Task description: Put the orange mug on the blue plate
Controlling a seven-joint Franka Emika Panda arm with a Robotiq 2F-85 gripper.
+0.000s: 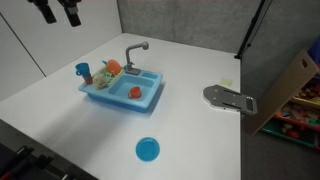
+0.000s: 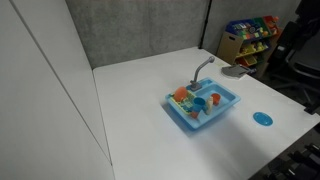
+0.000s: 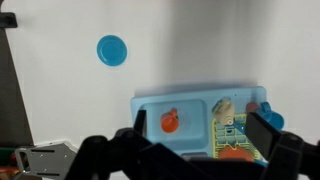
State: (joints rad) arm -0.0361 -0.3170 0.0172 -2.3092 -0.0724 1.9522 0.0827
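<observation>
The orange mug (image 1: pixel 135 92) sits in the basin of the light blue toy sink (image 1: pixel 150 100); in the wrist view the mug (image 3: pixel 170 122) lies in the sink's left basin (image 3: pixel 150 105). The blue plate (image 1: pixel 148 150) lies flat on the white table near the front edge, apart from the sink. It also shows in an exterior view (image 2: pixel 263 118) and in the wrist view (image 3: pixel 112 49). My gripper (image 1: pixel 58 12) hangs high above the sink, open and empty; its two dark fingers (image 3: pixel 200 140) frame the sink from above.
A small blue cup (image 1: pixel 83 71) and a larger orange-and-green item (image 1: pixel 108 70) sit at the sink's other end, by its grey faucet (image 1: pixel 135 50). A grey metal plate (image 1: pixel 230 98) lies at the table's edge. A shelf of coloured bins stands beyond it.
</observation>
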